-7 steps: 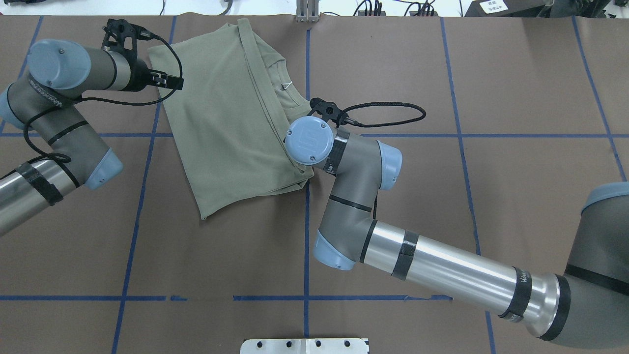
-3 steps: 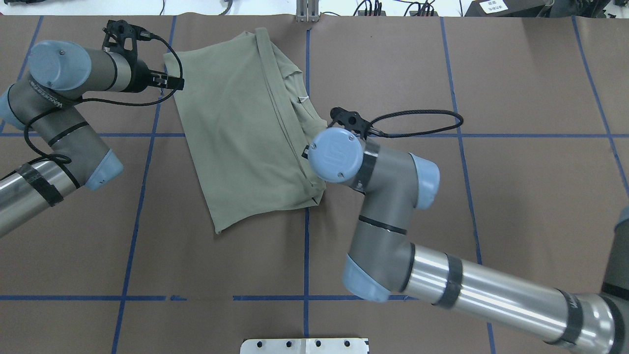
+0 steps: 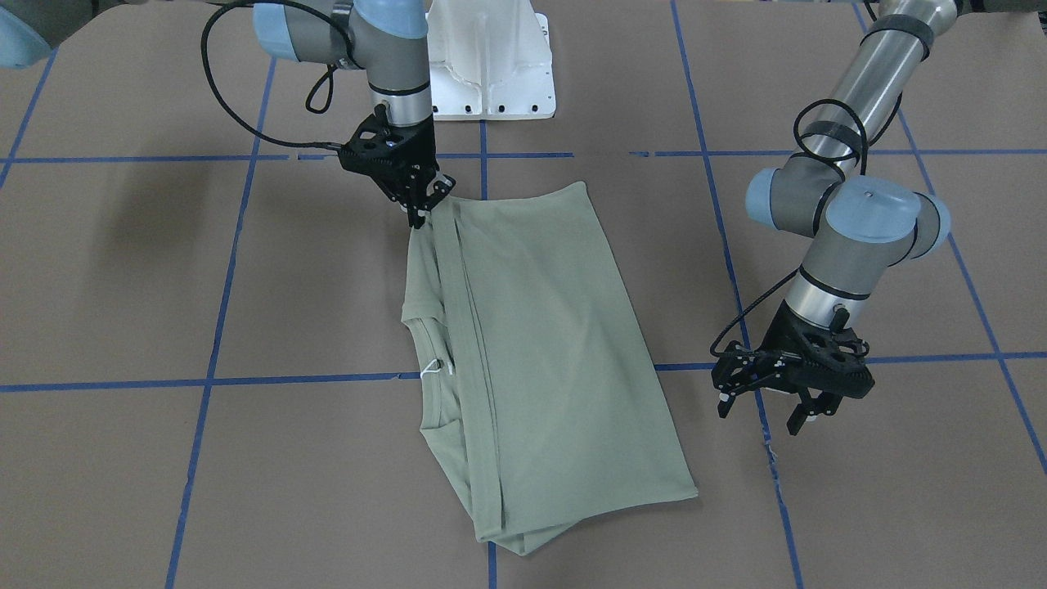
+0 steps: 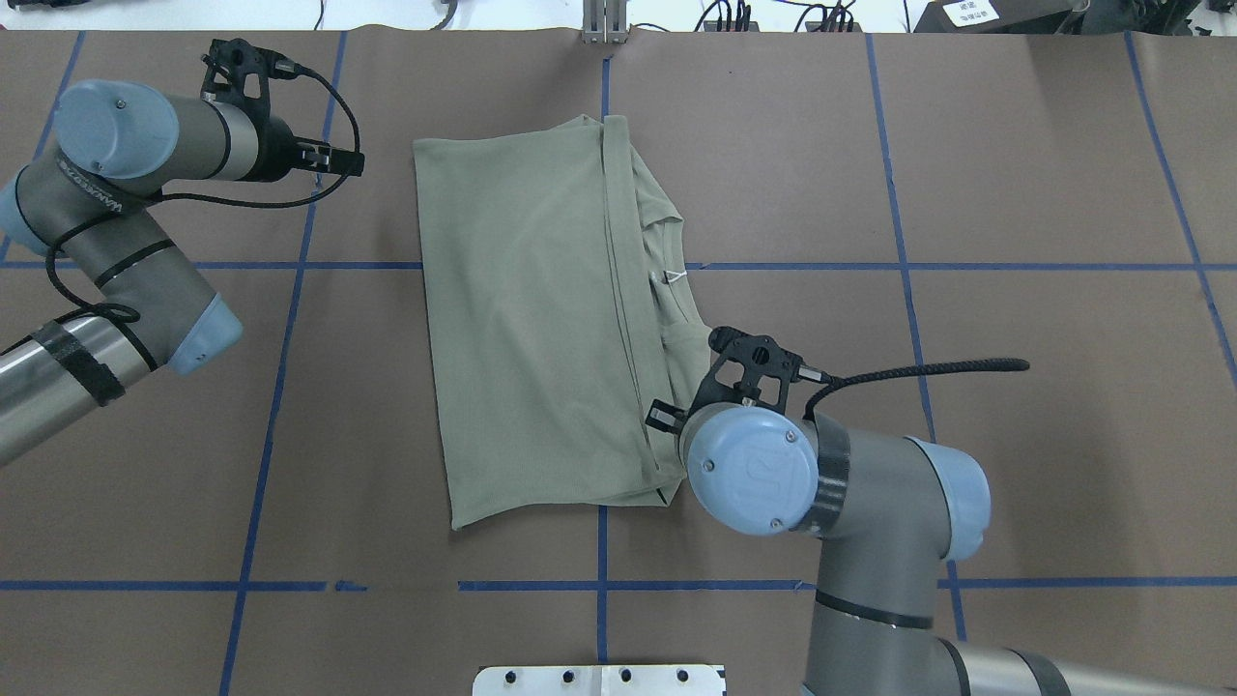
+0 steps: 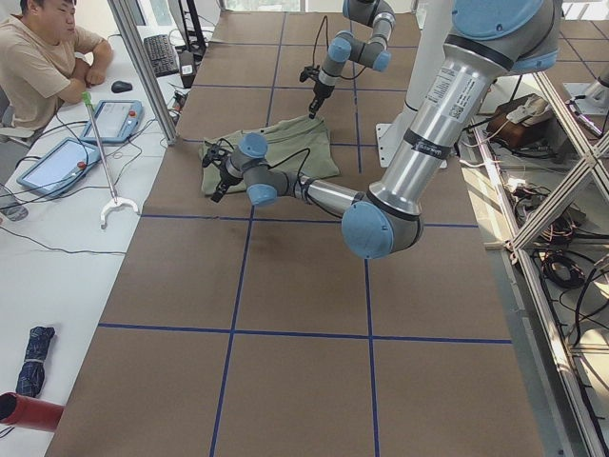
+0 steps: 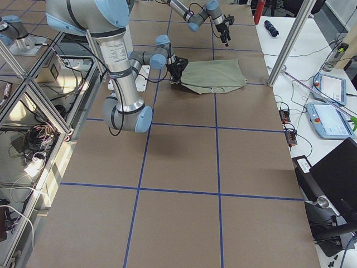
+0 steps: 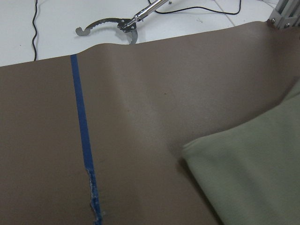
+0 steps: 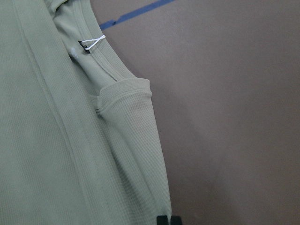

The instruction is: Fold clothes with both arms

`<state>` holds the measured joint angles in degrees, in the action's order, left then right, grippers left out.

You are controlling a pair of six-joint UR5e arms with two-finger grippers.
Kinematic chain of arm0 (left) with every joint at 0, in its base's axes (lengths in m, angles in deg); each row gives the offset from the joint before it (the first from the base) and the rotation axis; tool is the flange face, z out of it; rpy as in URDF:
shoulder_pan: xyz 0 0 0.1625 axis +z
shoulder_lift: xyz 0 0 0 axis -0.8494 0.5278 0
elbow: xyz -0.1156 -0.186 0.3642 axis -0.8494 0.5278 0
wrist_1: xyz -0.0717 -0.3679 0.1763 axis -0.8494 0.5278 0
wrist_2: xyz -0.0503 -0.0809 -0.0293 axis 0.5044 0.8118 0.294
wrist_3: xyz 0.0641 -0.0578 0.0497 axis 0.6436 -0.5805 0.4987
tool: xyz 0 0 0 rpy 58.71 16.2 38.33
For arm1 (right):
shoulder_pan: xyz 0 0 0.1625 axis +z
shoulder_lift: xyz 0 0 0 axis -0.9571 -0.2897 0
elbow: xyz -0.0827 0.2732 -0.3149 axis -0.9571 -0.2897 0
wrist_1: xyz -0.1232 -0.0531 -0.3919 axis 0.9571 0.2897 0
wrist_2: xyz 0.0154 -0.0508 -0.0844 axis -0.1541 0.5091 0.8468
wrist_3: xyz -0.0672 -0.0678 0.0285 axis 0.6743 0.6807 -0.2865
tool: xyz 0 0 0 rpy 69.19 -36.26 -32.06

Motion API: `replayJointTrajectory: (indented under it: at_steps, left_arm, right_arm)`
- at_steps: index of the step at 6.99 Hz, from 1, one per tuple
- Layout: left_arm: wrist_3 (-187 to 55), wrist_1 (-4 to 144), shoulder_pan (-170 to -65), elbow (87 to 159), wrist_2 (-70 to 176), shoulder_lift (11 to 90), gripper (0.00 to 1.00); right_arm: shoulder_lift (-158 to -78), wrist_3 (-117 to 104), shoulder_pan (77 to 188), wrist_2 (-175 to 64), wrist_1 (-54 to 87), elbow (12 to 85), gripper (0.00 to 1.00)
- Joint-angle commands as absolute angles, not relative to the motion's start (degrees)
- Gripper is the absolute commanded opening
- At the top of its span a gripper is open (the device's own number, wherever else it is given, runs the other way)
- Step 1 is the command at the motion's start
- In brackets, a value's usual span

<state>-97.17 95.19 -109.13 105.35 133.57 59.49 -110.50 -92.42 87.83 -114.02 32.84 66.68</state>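
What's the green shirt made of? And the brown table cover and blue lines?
The shirt looks like soft, matte knit cloth: fine ribs show up close. The table cover seems matte brown paper or thin sheet, curling at its edge. The blue lines look like tape, frayed in places.

The right arm [image 3: 397, 49] bends down, and the right hand [image 3: 421, 209] points at the desk [image 3: 123, 286] with fingers pinched tight together. The left hand [image 3: 762, 411] hangs low toward the far edge, fingers spread apart.

Brown, blue-taped table [image 4: 966, 145] bears the folded green shirt [image 4: 532, 319].
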Motion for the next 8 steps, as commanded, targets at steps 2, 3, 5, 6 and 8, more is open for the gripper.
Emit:
replayJointTrajectory:
  at_steps: [2, 3, 5, 6, 8]
  left_arm:
    - [-97.19, 95.23, -109.12, 105.57, 133.58, 59.49, 1.0]
    - [-97.28, 95.23, -109.12, 105.92, 133.67, 59.49, 1.0]
    - [-97.28, 95.23, -109.03, 106.1, 133.67, 59.49, 1.0]
    - [-97.28, 95.23, -108.69, 105.92, 133.67, 59.49, 1.0]
    - [-97.37, 95.23, -107.19, 105.66, 133.58, 59.58, 1.0]
  right_arm:
    - [-114.08, -93.92, 82.75, -110.12, 33.53, 70.22, 0.99]
    - [-114.0, -92.96, 82.65, -109.5, 33.62, 70.13, 1.0]
    - [-109.98, -80.55, 84.39, -110.11, 37.12, 68.82, 1.0]
    - [-109.17, -74.38, 84.58, -110.89, 37.05, 66.98, 1.0]
    - [-107.94, -64.59, 84.41, -114.93, 37.4, 63.38, 0.87]
